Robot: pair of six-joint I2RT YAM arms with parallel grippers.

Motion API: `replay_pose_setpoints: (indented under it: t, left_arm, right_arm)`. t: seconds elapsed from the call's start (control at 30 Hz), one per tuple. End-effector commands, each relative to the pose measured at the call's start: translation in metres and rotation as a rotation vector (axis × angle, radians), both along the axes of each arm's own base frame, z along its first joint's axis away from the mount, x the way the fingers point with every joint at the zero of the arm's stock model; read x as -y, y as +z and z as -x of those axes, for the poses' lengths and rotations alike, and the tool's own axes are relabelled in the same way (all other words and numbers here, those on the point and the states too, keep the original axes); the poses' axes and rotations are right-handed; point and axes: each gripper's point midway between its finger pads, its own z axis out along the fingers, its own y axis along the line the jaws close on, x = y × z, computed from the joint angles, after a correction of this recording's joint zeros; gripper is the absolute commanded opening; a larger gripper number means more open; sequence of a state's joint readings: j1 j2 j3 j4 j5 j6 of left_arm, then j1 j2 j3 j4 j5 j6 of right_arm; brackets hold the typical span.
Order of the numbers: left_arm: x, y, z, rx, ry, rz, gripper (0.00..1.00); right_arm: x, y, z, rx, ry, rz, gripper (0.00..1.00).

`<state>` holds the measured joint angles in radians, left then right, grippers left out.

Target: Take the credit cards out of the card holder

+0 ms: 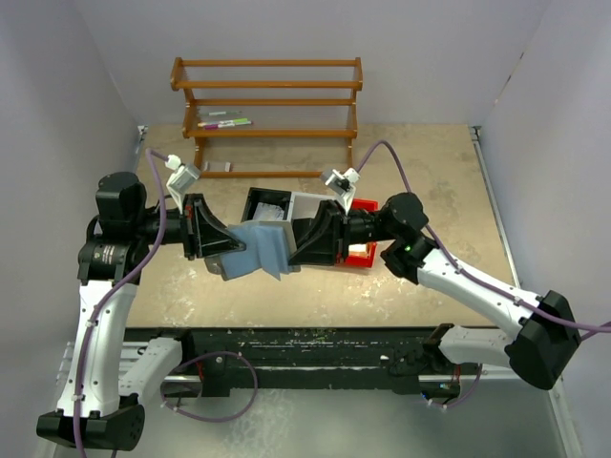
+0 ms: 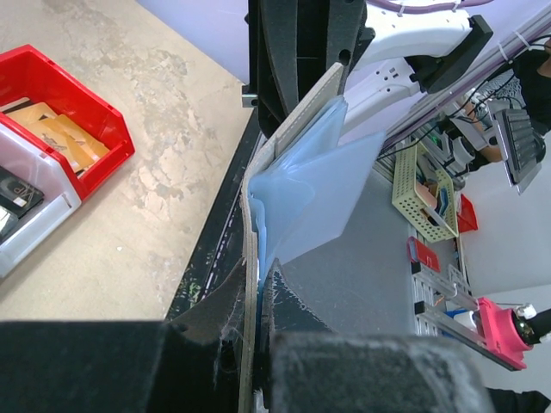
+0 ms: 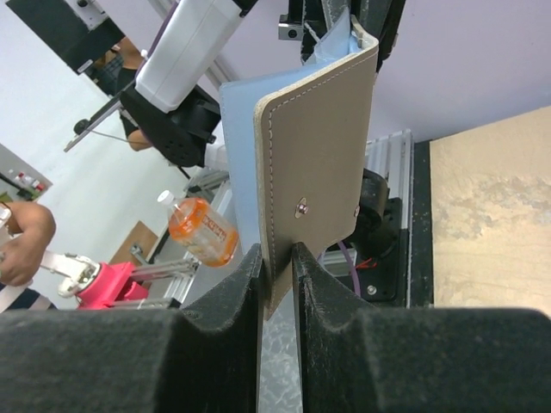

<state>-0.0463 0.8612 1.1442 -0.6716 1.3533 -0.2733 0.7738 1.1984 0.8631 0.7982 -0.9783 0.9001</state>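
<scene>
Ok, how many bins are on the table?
3, in one row behind the card holder: black bin at left, white bin in the middle, red bin at right, mostly hidden under the right arm. More may be hidden.

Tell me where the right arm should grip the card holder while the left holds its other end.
Pinch the tan outer panel of the card holder at its thin free edge, opposite the left gripper, coming in from the right. It is held in the air, edge-on to the right gripper, so flat jaws fit across its thickness, as they do now.
</scene>
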Motion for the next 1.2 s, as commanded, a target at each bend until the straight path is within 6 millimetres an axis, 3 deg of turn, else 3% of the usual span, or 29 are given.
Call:
replay_pose_setpoints:
  t: [0.0, 0.07, 0.17, 0.33, 0.53, 0.77, 0.93, 1.03, 1.07, 1.1, 1.13, 1.17]
  left_arm:
    - [0.001, 0.024, 0.013, 0.101, -0.056, 0.025, 0.00]
    - [0.001, 0.026, 0.015, 0.100, -0.064, 0.029, 0.00]
    - [0.001, 0.029, 0.017, 0.108, -0.074, 0.035, 0.00]
    - [0.001, 0.032, 0.018, 0.110, -0.080, 0.039, 0.00]
    - [0.002, 0.033, 0.019, 0.111, -0.087, 0.042, 0.00]
    - [0.002, 0.032, 0.016, 0.112, -0.083, 0.041, 0.00]
    - [0.002, 0.031, 0.013, 0.117, -0.075, 0.038, 0.00]
    - [0.002, 0.028, 0.008, 0.124, -0.058, 0.031, 0.01]
    - [0.001, 0.026, 0.006, 0.128, -0.047, 0.025, 0.05]
    - [0.001, 0.024, 0.003, 0.134, -0.033, 0.018, 0.10]
    - [0.001, 0.022, 0.000, 0.140, -0.016, 0.010, 0.17]
    - [0.000, 0.020, -0.003, 0.146, 0.002, 0.000, 0.31]
  right_arm:
    - [-0.002, 0.017, -0.011, 0.075, -0.072, -0.013, 0.20]
    - [-0.005, 0.013, -0.020, 0.079, -0.115, 0.024, 0.20]
    - [-0.009, 0.016, -0.046, 0.120, -0.253, 0.069, 0.30]
    - [-0.006, 0.013, -0.064, 0.134, -0.367, 0.107, 0.40]
    - [-0.004, 0.021, -0.065, 0.151, -0.388, 0.084, 0.41]
    - [-0.018, 0.025, -0.041, 0.168, -0.290, 0.046, 0.45]
    - [-0.020, 0.037, -0.028, 0.163, -0.258, -0.018, 0.38]
    - [-0.024, 0.043, -0.027, 0.160, -0.291, -0.012, 0.16]
    - [-0.026, 0.044, -0.028, 0.163, -0.308, -0.003, 0.05]
    - [-0.027, 0.044, -0.029, 0.171, -0.332, 0.021, 0.00]
    - [-0.028, 0.039, -0.035, 0.188, -0.369, 0.061, 0.00]
    - [-0.027, 0.035, -0.040, 0.197, -0.405, 0.099, 0.00]
